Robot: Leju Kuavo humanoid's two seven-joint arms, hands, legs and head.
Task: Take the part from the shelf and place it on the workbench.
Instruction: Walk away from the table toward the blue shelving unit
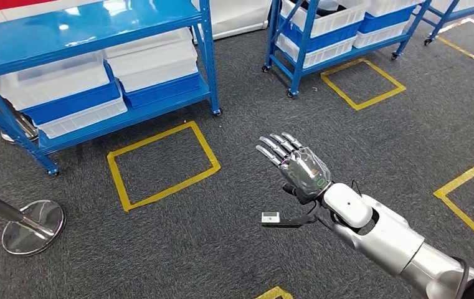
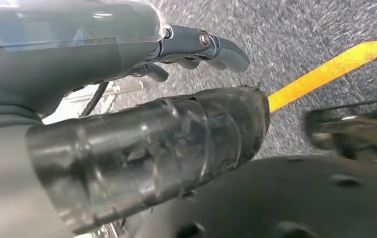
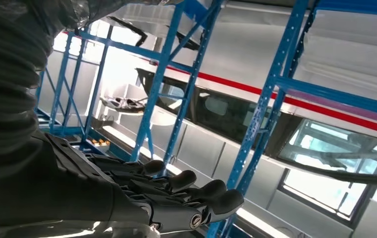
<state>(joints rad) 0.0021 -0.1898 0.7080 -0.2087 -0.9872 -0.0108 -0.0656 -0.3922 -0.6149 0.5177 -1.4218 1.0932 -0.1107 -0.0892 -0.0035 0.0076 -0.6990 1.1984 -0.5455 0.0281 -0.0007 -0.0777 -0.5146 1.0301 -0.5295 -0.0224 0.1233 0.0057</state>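
**user_a:** ok so where's everything rn? head cam pls

**user_b:** right hand (image 1: pixel 299 167) is stretched out fwd over the grey carpet floor (image 1: pixel 234 249), fingers straight and a bit apart, nothing in it, so released. silver forearm comes in from bottom right. small white tag on a black strap (image 1: pixel 270 217) hangs off the wrist area, can't tell what it is tbh.

**user_a:** and the shelf?

**user_b:** blue shelf (image 1: pixel 97 28) upper left, on castors, w/ white bins (image 1: pixel 153 65) and blue bins (image 1: pixel 66 103) stacked on the lower levels. second blue shelf (image 1: pixel 296 37) top middle, same kind of bins. yellow tape squares (image 1: pixel 162 163) on the floor in front of each. chrome stand base (image 1: pixel 33 227) lower left.

**user_a:** the part tho?

**user_b:** can't make out any part, bins are too far / blurry to see inside. neither hand has it, that's all I can say.

**user_a:** left hand?

**user_b:** wrist cam, left hand (image 2: pixel 166 99) up close: thick black thumb sticks straight out, lighter grey fingers (image 2: pixel 211 47) above it only slightly bent, nothing between them. looks relaxed and holding nothing. grey carpet and a yellow tape line (image 2: pixel 325 74) behind it.

**user_a:** right wrist cam?

**user_b:** dark fingers (image 3: pixel 186 191) laid out flat side by side, blue shelf uprights (image 3: pixel 260 114) beyond, pic is turned.
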